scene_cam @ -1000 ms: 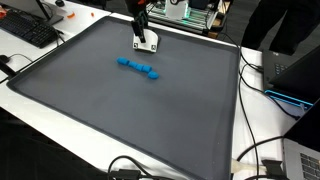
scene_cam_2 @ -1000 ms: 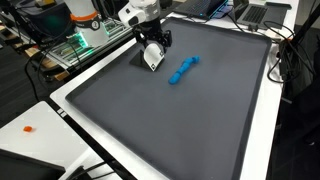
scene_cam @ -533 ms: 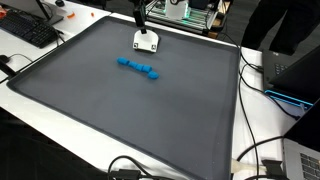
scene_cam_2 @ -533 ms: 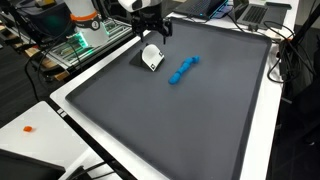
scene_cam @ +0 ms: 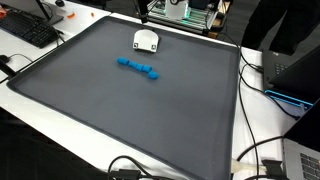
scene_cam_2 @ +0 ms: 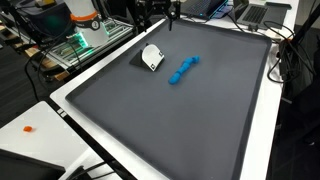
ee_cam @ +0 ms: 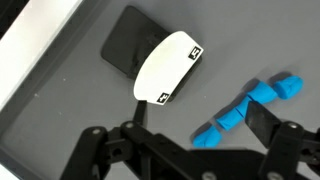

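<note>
A white curved object on a black base lies near the far edge of the dark grey mat in both exterior views (scene_cam: 146,40) (scene_cam_2: 152,57). In the wrist view it (ee_cam: 165,68) lies below the camera. A blue chain of small blocks (scene_cam: 138,68) (scene_cam_2: 182,69) (ee_cam: 250,104) lies nearby on the mat. My gripper (scene_cam_2: 160,10) (ee_cam: 200,128) hangs high above the white object, open and empty. In an exterior view only its tip (scene_cam: 145,10) shows at the top edge.
The dark grey mat (scene_cam: 120,110) (scene_cam_2: 190,120) covers a white table. A keyboard (scene_cam: 28,30) sits at one corner. Cables (scene_cam: 262,150) and laptops (scene_cam: 300,72) lie along one side. Electronics (scene_cam_2: 80,45) stand beside the mat.
My gripper has let go of the white object and risen straight up away from it. The white object now rests on the mat. The blue chain has not moved.
</note>
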